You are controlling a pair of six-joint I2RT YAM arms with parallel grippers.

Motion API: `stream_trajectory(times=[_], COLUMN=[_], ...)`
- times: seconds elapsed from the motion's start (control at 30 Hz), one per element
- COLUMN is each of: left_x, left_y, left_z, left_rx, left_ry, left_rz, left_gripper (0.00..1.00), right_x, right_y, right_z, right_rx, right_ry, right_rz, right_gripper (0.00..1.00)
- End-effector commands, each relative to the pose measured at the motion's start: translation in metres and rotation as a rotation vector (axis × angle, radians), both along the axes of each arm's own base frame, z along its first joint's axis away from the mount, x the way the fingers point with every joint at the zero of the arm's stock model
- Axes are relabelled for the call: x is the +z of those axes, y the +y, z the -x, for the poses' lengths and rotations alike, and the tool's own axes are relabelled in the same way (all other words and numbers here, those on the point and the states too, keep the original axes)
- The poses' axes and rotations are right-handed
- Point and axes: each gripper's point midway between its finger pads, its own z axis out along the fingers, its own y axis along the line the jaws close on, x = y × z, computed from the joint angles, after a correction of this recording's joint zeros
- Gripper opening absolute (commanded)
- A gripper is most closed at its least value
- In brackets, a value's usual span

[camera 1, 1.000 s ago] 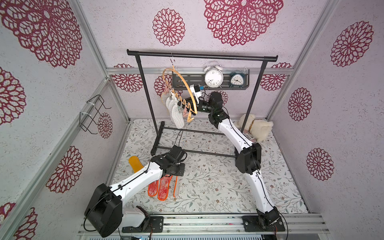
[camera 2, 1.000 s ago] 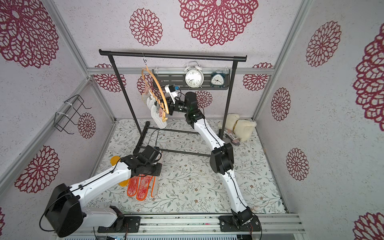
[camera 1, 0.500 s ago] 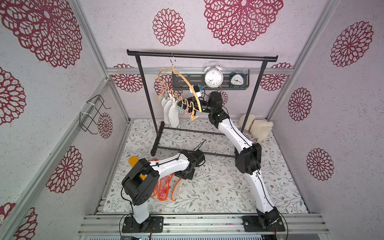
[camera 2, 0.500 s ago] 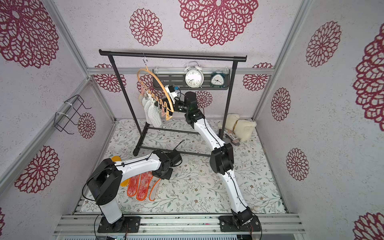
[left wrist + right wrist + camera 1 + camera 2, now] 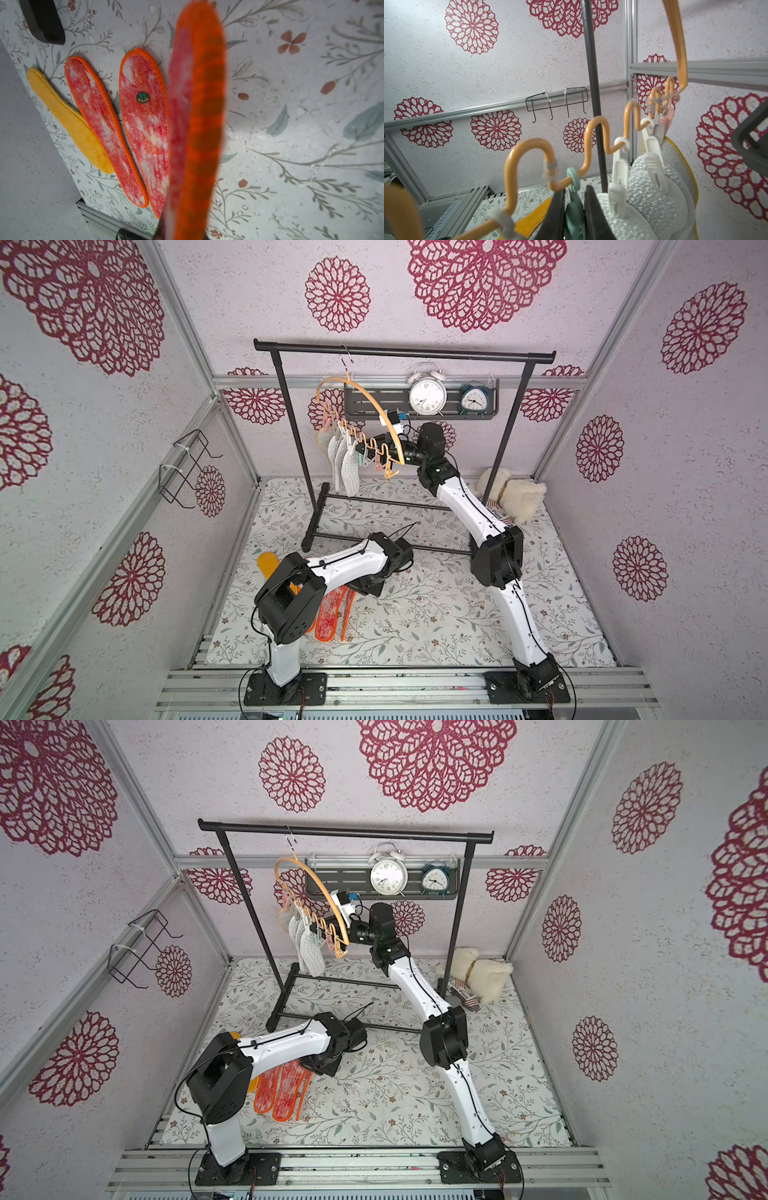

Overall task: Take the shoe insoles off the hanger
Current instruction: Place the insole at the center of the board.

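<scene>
With left gripper [image 5: 363, 587], clamps red-speckled insole [image 5: 195, 124] above mat's [image 5: 436, 626] left edge for laying down; with right gripper [image 5: 574, 207], pinches teal clothespin [image 5: 574, 178] to release.

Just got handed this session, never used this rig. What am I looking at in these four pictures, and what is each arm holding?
Two white robot arms, each ending in a two-finger gripper. The two wide pictures come from one camera head overhead; the two close-ups come from cameras on the wrists. The left one reaches low over the floral mat; the left gripper is shut on a red-speckled insole, the big blur in its wrist view. On the mat lie two more red insoles and a yellow insole. The right gripper is up at the orange hanger on the black rack, seemingly closed on a green clothespin. Beside it, white-bottomed insoles hang clipped.
</scene>
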Motion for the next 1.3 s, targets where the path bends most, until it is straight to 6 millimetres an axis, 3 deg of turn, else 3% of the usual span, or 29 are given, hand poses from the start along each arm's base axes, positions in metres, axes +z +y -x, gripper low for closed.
stream_trajectory(times=[0.0,0.07,0.13,0.2,0.37,0.47,0.6,0.7,0.73,0.93,1.07,1.27], left_x=[-0.014,-0.029,-0.035,-0.041,-0.047,-0.044,-0.030,-0.026,-0.015,-0.001,0.023,0.070], left_y=[-0.002,-0.002,-0.005,-0.008,-0.010,-0.021,-0.024,-0.030,-0.036,-0.039,-0.039,0.001], left_z=[0.005,0.006,0.005,0.004,0.002,0.000,-0.007,-0.005,-0.005,0.021,0.035,0.016], left_rx=[-0.012,-0.015,-0.020,-0.018,-0.019,-0.009,-0.007,-0.012,-0.016,-0.045,-0.074,0.038], left_ry=[0.018,0.040,0.042,0.048,0.046,0.034,-0.007,-0.011,-0.034,-0.034,-0.071,-0.268], left_rz=[-0.036,-0.059,-0.058,-0.050,-0.057,0.006,0.025,0.077,0.135,0.340,0.516,0.729], left_gripper=[0.00,0.00,0.11,0.14,0.32,0.42,0.52,0.53,0.54,0.59,0.62,0.64], right_x=[0.009,0.008,0.009,0.010,0.008,0.008,0.008,0.008,0.007,0.006,0.006,0.005], right_y=[-0.003,-0.004,-0.004,-0.004,-0.005,-0.007,-0.009,-0.009,-0.010,-0.013,-0.015,-0.016], right_z=[0.012,0.011,0.010,0.010,0.009,0.009,0.006,0.006,0.005,0.001,-0.001,-0.005], right_rx=[0.043,0.039,0.033,0.031,0.034,0.033,0.028,0.024,0.021,0.010,-0.001,-0.022], right_ry=[-0.004,-0.003,-0.004,-0.004,0.002,0.004,0.005,0.010,0.013,0.018,0.018,0.020], right_rz=[0.017,0.018,0.017,0.014,0.020,0.022,0.023,0.026,0.028,0.031,0.031,0.035], right_gripper=[0.05,0.05,0.06,0.06,0.07,0.07,0.07,0.07,0.07,0.07,0.07,0.08])
